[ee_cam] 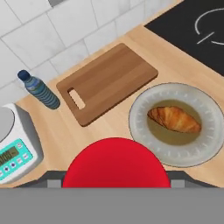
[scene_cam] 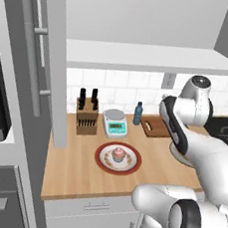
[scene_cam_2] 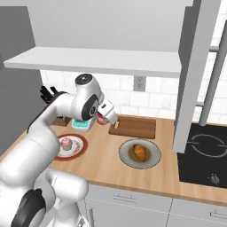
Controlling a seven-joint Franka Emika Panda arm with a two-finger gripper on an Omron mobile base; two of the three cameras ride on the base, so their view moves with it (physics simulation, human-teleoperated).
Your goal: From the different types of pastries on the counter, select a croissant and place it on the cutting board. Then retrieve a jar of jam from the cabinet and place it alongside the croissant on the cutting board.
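Cabinet (scene_cam: 142,56): pale grey, up on the wall above the surface, door swung wide open with its long silver bar handle (scene_cam: 33,51) facing out
Surface (scene_cam: 75,166): light-brown wood, carrying everything listed below except the jar
Hob (scene_cam_2: 204,150): black glass, set flush at the right end
Cutting board (ee_cam: 107,81): bare, lying against the tiled wall, just behind the grey plate
Red-rimmed plate (scene_cam: 101,159): round, in front of the scale, well left of the board
Grey plate (ee_cam: 210,131): round, just in front of the board, near the hob
Scale (scene_cam: 115,122): white and teal, between knife block and bottle
Knife block (scene_cam: 87,115): wooden, dark handles up, at the wall
Hand (scene_cam_2: 110,119): held above the surface by the board's left end, pinching the jar
Bottle (ee_cam: 40,91): slim, blue, upright just left of the board
Cupcake (scene_cam: 119,154): pink-frosted, centred on the red-rimmed plate
Croissant (ee_cam: 175,119): golden, lying in the middle of the grey plate, not on the board
Jar of jam (ee_cam: 116,164): red, gripped in the hand, off the surface, fingertips hidden behind it
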